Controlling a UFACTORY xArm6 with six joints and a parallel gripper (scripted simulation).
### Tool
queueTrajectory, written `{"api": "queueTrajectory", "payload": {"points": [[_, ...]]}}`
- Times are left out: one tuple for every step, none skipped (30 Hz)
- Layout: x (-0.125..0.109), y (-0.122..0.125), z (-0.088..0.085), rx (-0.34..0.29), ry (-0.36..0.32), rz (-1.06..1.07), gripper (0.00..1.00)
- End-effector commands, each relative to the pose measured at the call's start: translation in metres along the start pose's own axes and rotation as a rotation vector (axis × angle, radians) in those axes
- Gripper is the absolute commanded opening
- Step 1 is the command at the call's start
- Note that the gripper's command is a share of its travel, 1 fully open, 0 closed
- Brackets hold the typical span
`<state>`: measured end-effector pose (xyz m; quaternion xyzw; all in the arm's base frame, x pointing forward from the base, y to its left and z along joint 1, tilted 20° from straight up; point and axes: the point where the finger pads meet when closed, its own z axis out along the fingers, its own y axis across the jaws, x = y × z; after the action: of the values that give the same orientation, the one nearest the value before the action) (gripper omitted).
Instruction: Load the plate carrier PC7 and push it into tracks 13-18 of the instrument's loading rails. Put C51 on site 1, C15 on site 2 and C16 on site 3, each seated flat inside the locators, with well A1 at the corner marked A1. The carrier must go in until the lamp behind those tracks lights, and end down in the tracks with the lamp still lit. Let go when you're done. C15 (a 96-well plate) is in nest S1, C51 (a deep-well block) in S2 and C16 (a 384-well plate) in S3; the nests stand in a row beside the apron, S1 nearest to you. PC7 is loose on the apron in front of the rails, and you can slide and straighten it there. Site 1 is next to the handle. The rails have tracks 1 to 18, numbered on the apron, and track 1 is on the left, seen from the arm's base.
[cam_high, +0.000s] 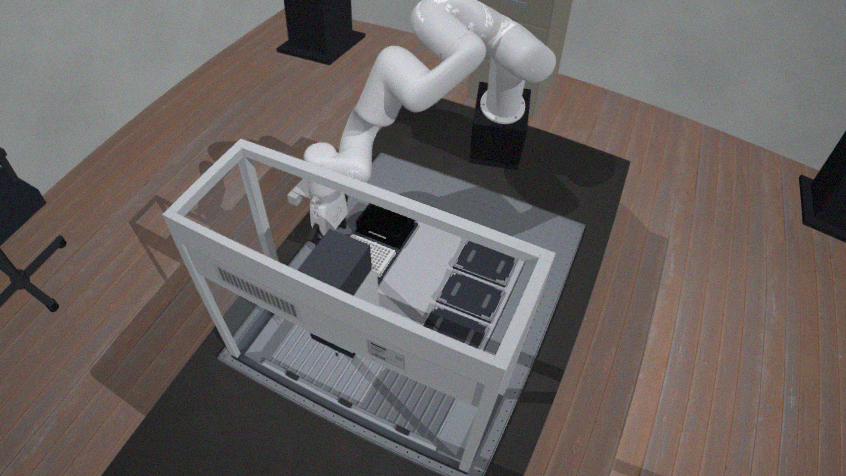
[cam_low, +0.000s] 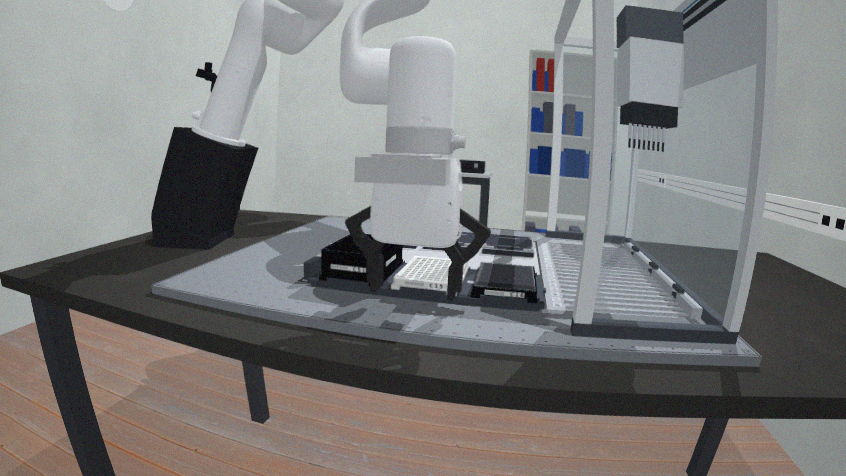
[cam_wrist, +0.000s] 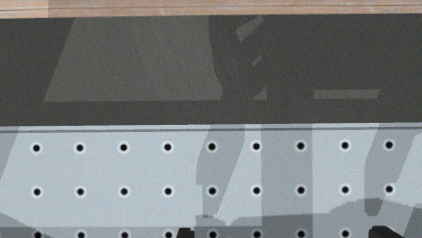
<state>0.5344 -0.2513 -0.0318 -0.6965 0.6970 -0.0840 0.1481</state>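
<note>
My gripper (cam_low: 414, 288) is open and low over the nest row, one finger on each side of the white 96-well plate C15 (cam_low: 423, 271). I cannot tell whether the fingers touch it. The black deep-well block C51 (cam_low: 353, 260) stands just left of the plate and the dark flat plate C16 (cam_low: 505, 281) just right. In the overhead view the gripper (cam_high: 320, 227) is beside C51 (cam_high: 384, 224) and C15 (cam_high: 378, 255); C16 is hidden there. The carrier PC7 (cam_high: 471, 293) lies on the apron with three empty dark sites. The wrist view shows only the two fingertips at the bottom edge over the perforated deck (cam_wrist: 210, 170).
The white instrument frame (cam_high: 354, 278) spans the deck. Its grey pipetting head (cam_low: 647, 71) hangs above the loading rails (cam_low: 615, 284), which also show in the overhead view (cam_high: 360, 378). The arm's black base block (cam_low: 201, 186) stands at the back left. The table's front edge is near the nests.
</note>
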Motion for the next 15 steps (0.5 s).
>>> {"api": "queueTrajectory", "payload": {"points": [[0.0009,-0.0018,0.0012,0.004,0.002,0.0,1.0],[0.0009,-0.0018,0.0018,0.004,0.002,0.0,1.0],[0.0009,-0.0018,0.0018,0.004,0.002,0.0,1.0],[0.0009,-0.0018,0.0018,0.004,0.002,0.0,1.0],[0.0009,-0.0018,0.0025,0.004,0.002,0.0,1.0],[0.0009,-0.0018,0.0031,0.004,0.002,0.0,1.0],[0.0009,-0.0018,0.0038,0.004,0.002,0.0,1.0],[0.0009,-0.0018,0.0045,0.004,0.002,0.0,1.0],[0.0009,-0.0018,0.0052,0.004,0.002,0.0,1.0],[0.0009,-0.0018,0.0059,0.004,0.002,0.0,1.0],[0.0009,-0.0018,0.0065,0.004,0.002,0.0,1.0],[0.0009,-0.0018,0.0072,0.004,0.002,0.0,1.0],[0.0009,-0.0019,0.0079,0.004,0.002,0.0,1.0],[0.0009,-0.0019,0.0085,0.004,0.002,0.0,1.0],[0.0009,-0.0019,0.0092,0.004,0.002,0.0,1.0]]}}
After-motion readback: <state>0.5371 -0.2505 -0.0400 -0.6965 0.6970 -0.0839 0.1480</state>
